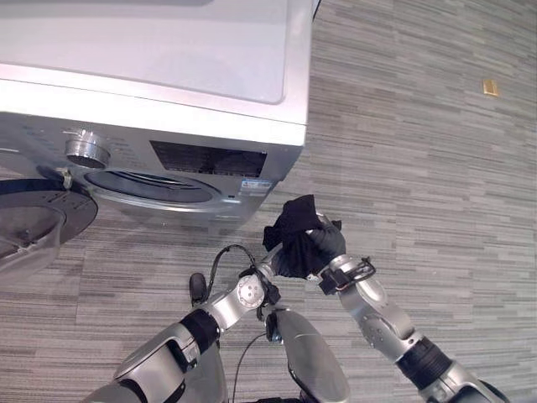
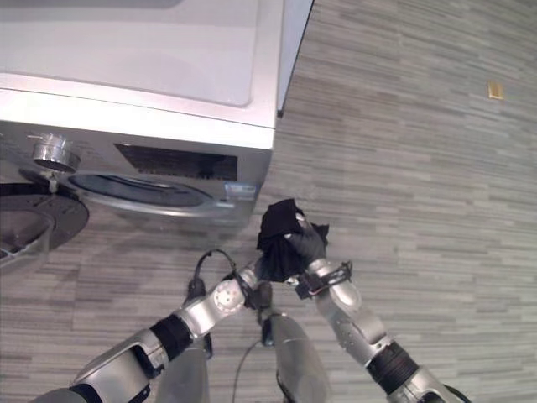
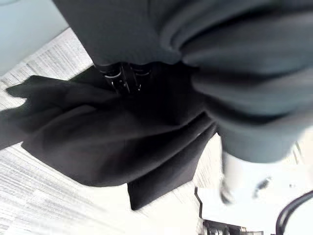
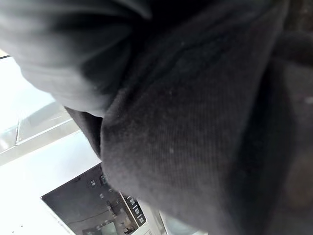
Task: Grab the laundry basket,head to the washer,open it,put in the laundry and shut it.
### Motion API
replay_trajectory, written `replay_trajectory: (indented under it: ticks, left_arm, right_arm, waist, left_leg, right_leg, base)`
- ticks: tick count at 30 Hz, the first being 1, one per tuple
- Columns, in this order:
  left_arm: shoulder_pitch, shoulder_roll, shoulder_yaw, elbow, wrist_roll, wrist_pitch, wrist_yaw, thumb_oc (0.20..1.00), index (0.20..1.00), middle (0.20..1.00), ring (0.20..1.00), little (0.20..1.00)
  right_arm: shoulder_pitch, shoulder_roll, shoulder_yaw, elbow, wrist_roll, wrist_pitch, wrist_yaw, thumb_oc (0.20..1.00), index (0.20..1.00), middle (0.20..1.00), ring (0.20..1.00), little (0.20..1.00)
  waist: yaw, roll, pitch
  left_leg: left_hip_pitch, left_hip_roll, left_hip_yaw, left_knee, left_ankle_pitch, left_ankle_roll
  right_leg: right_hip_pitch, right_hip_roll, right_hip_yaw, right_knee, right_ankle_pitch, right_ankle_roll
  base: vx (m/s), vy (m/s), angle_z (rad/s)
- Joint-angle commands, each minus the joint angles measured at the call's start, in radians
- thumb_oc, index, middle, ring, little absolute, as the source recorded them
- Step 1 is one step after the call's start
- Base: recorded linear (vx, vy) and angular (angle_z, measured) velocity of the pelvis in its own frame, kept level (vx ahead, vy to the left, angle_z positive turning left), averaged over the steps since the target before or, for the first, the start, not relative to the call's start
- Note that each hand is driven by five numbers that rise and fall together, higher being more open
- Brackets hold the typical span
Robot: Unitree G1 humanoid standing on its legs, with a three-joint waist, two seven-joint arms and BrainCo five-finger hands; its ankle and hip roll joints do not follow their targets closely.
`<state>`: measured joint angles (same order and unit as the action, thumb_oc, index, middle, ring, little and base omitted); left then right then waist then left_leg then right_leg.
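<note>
Loading step: both hands are bunching the black garment [image 1: 291, 231]; right hand [image 1: 325, 243] is clenching it, left hand's [image 1: 270, 262] fingers are buried, grip untellable. Next: carry it to the open washer drum [image 1: 151, 186], beyond the fingers.

Black laundry [image 1: 291, 228]: bunched cloth, held up off the floor just beside the washer's front right corner. Washer [image 1: 193, 92]: silver front-loader, round door [image 1: 33, 225] swung open left, drum opening [image 1: 151, 185] exposed.
</note>
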<state>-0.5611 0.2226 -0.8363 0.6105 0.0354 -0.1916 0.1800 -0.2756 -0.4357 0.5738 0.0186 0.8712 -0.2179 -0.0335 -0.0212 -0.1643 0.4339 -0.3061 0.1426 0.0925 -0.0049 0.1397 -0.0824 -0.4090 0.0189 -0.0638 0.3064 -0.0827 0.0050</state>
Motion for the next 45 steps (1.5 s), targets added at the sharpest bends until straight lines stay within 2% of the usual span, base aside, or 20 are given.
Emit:
replay_trajectory:
  ticks: [1, 11, 17, 18, 19, 20, 25, 29, 31, 34, 38, 40, 43, 45]
  left_arm:
    - [-0.007, -0.103, 0.007, 0.031, -0.031, -0.036, 0.006, 0.2, 0.2, 0.2, 0.2, 0.2]
    - [0.027, -0.069, 0.054, 0.048, 0.01, -0.04, 0.085, 0.2, 0.2, 0.2, 0.2, 0.2]
    - [0.047, -0.051, 0.099, 0.054, -0.014, -0.05, 0.12, 0.2, 0.2, 0.2, 0.2, 0.2]
    - [0.055, -0.046, 0.111, 0.055, -0.022, -0.055, 0.13, 0.2, 0.2, 0.2, 0.2, 0.2]
    - [0.067, -0.038, 0.131, 0.061, -0.032, -0.059, 0.145, 0.2, 0.2, 0.2, 0.2, 0.2]
    - [0.078, -0.034, 0.146, 0.065, -0.039, -0.062, 0.153, 0.2, 0.2, 0.2, 0.2, 0.2]
    - [0.156, 0.012, 0.217, 0.043, -0.07, -0.086, 0.179, 0.2, 0.2, 0.2, 0.2, 0.2]
    - [0.261, 0.045, 0.313, 0.005, -0.155, -0.111, 0.184, 0.2, 0.2, 0.2, 0.2, 0.2]
    - [0.262, 0.045, 0.313, 0.004, -0.155, -0.111, 0.184, 0.2, 0.2, 0.2, 0.2, 0.2]
    - [0.34, 0.033, 0.408, -0.002, -0.319, -0.141, 0.162, 0.2, 0.2, 0.2, 0.2, 0.2]
    - [0.328, 0.005, 0.481, 0.042, -0.437, -0.162, 0.169, 0.2, 0.2, 0.2, 0.2, 0.2]
    - [0.313, 0.001, 0.495, 0.056, -0.45, -0.167, 0.174, 0.2, 0.2, 0.2, 0.2, 0.2]
    - [0.208, 0.012, 0.569, 0.087, -0.492, -0.202, 0.244, 0.2, 0.2, 0.2, 0.2, 0.2]
    - [0.183, 0.015, 0.581, 0.087, -0.5, -0.207, 0.257, 0.2, 0.2, 0.2, 0.2, 0.2]
  right_arm:
    - [-0.052, 0.055, 0.003, -0.098, 0.02, -0.082, 0.02, 0.2, 0.2, 0.2, 0.2, 0.2]
    - [-0.03, 0.055, -0.008, -0.107, 0.009, -0.101, 0.012, 0.2, 0.2, 0.2, 0.2, 0.2]
    - [-0.012, 0.048, -0.003, -0.089, -0.013, -0.1, 0.005, 0.2, 0.2, 0.2, 0.2, 0.2]
    - [-0.01, 0.046, -0.002, -0.083, -0.016, -0.099, 0.004, 0.266, 0.266, 0.266, 0.266, 0.266]
    - [0.003, 0.043, -0.005, -0.068, -0.009, -0.099, 0.008, 0.896, 0.896, 0.896, 0.896, 0.896]
    - [0.01, 0.041, -0.011, -0.056, -0.018, -0.1, 0.003, 1.0, 1.0, 1.0, 1.0, 1.0]
    - [0.098, 0.038, -0.079, 0.035, -0.023, -0.11, 0.004, 1.0, 1.0, 1.0, 1.0, 1.0]
    - [0.218, 0.051, -0.16, 0.112, 0.016, -0.11, 0.026, 1.0, 1.0, 1.0, 1.0, 1.0]
    - [0.218, 0.051, -0.16, 0.112, 0.016, -0.11, 0.026, 1.0, 1.0, 1.0, 1.0, 1.0]
    - [0.29, 0.068, -0.18, 0.196, 0.014, -0.089, 0.036, 1.0, 1.0, 1.0, 1.0, 1.0]
    - [0.315, 0.084, -0.159, 0.288, -0.022, -0.064, 0.033, 1.0, 1.0, 1.0, 1.0, 1.0]
    - [0.317, 0.09, -0.147, 0.311, -0.03, -0.057, 0.032, 1.0, 1.0, 1.0, 1.0, 1.0]
    - [0.302, 0.103, -0.116, 0.373, -0.031, -0.061, 0.027, 1.0, 1.0, 1.0, 1.0, 1.0]
    - [0.298, 0.104, -0.111, 0.383, -0.038, -0.063, 0.023, 1.0, 1.0, 1.0, 1.0, 1.0]
  waist:
    - [-0.01, -0.037, -0.029]
    - [0.002, -0.029, -0.021]
    - [0.01, -0.02, -0.021]
    - [0.012, -0.018, -0.02]
    - [0.016, -0.015, -0.02]
    - [0.018, -0.013, -0.02]
    - [0.024, -0.001, -0.018]
    - [0.027, 0.001, -0.015]
    - [0.027, 0.0, -0.015]
    - [0.031, -0.007, -0.001]
    - [0.03, -0.016, 0.018]
    - [0.028, -0.019, 0.025]
    - [0.017, -0.035, 0.049]
    - [0.014, -0.037, 0.054]
  left_leg:
    - [-0.018, 0.037, 0.004, 0.064, -0.113, 0.0]
    - [-0.022, 0.039, 0.006, 0.049, -0.103, -0.004]
    - [-0.022, 0.04, 0.004, 0.026, -0.084, -0.008]
    - [-0.021, 0.041, 0.003, 0.021, -0.081, -0.009]
    - [-0.017, 0.04, 0.003, 0.012, -0.074, -0.011]
    - [-0.015, 0.039, 0.003, 0.007, -0.072, -0.011]
    - [-0.01, 0.037, 0.0, -0.003, -0.067, -0.012]
    - [-0.014, 0.035, -0.003, 0.005, -0.068, -0.012]
    - [-0.014, 0.035, -0.003, 0.005, -0.068, -0.012]
    - [-0.027, 0.031, -0.008, 0.015, -0.066, -0.013]
    - [-0.044, 0.028, -0.007, 0.018, -0.061, -0.015]
    - [-0.051, 0.027, -0.008, 0.019, -0.06, -0.016]
    - [-0.09, 0.025, -0.007, 0.035, -0.059, -0.019]
    - [-0.1, 0.024, -0.01, 0.039, -0.06, -0.02]
  right_leg:
    - [0.121, -0.051, -0.028, -0.226, 0.051, 0.081]
    - [0.114, -0.056, -0.048, -0.228, 0.048, 0.081]
    - [0.112, -0.059, -0.067, -0.227, 0.045, 0.082]
    - [0.112, -0.06, -0.071, -0.226, 0.044, 0.082]
    - [0.116, -0.061, -0.077, -0.226, 0.043, 0.081]
    - [0.116, -0.062, -0.08, -0.226, 0.042, 0.081]
    - [0.119, -0.066, -0.094, -0.222, 0.041, 0.082]
    - [0.118, -0.068, -0.099, -0.22, 0.042, 0.082]
    - [0.118, -0.068, -0.099, -0.22, 0.042, 0.082]
    - [0.115, -0.07, -0.103, -0.223, 0.048, 0.083]
    - [0.103, -0.072, -0.11, -0.224, 0.053, 0.085]
    - [0.098, -0.071, -0.111, -0.223, 0.054, 0.085]
    - [0.063, -0.07, -0.115, -0.212, 0.058, 0.083]
    - [0.055, -0.07, -0.116, -0.211, 0.059, 0.084]
  base:
    - [0.0, 0.0, 0.0]
    - [0.0, 0.0, 0.0]
    - [0.0, 0.0, 0.0]
    - [0.0, 0.0, 0.0]
    - [0.01, -0.013, 0.05]
    - [0.0, -0.007, 0.06]
    - [-0.01, 0.0, 0.09]
    - [-0.01, 0.003, 0.02]
    - [-0.01, 0.002, 0.02]
    - [-0.03, -0.007, 0.01]
    - [-0.03, -0.005, 0.03]
    - [-0.04, -0.001, 0.08]
    - [-0.06, -0.012, 0.06]
    - [-0.02, -0.007, 0.01]
